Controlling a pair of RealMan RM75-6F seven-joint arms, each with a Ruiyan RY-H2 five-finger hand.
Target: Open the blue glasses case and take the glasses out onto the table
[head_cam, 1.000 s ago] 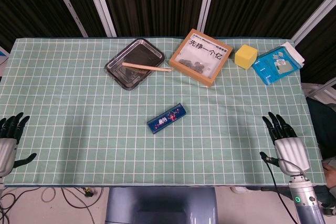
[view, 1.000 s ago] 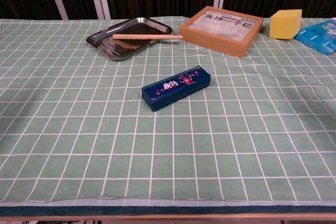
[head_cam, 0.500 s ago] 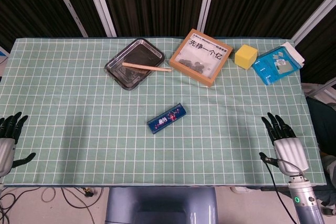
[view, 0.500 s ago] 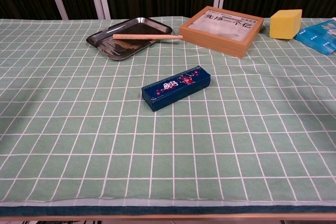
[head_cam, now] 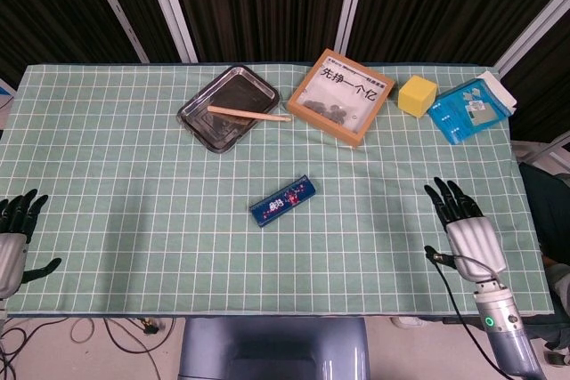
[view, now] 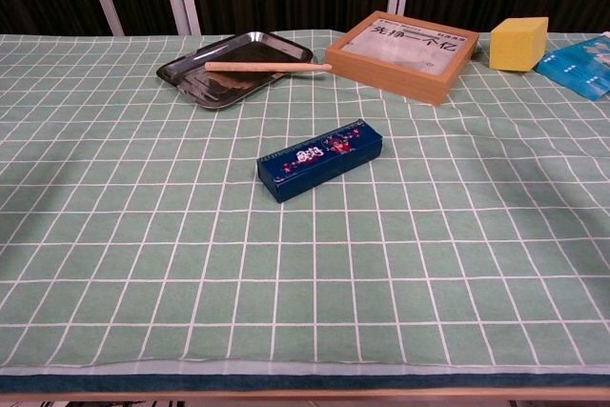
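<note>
Centre of the head view, slightly low: blue glasses case (head_cam: 283, 201) lies shut and flat on the checked table (head_cam: 134, 184), long axis running diagonal from lower left to upper right. Right hand (head_cam: 466, 230) sits lower right of frame, fingers spread, holding nothing, well apart from the case. Left hand (head_cam: 13, 236) at lower left edge, partly cut off, also spread w/ nothing in it. Upper part of frame: metal tray (head_cam: 222, 108) w/ a wooden stick (head_cam: 248, 114) across it, framed sign (head_cam: 340, 95), yellow block (head_cam: 417, 95), blue packet (head_cam: 470, 108).

Chest view: no hands visible. Case (view: 319, 159) sits centre frame, lid closed, which long side opens can't be told from here; tray (view: 234, 67) and frame (view: 401, 42) behind, well clear.

Risks, as I judge: case looks light and slim on cloth, so a one-handed push at the lid prob. slides or spins it rather than opening; needs pinning w/ other hand. Diagonal lie means fingers may meet a corner and flip it. If lid springs open fast, glasses could tumble out.
</note>
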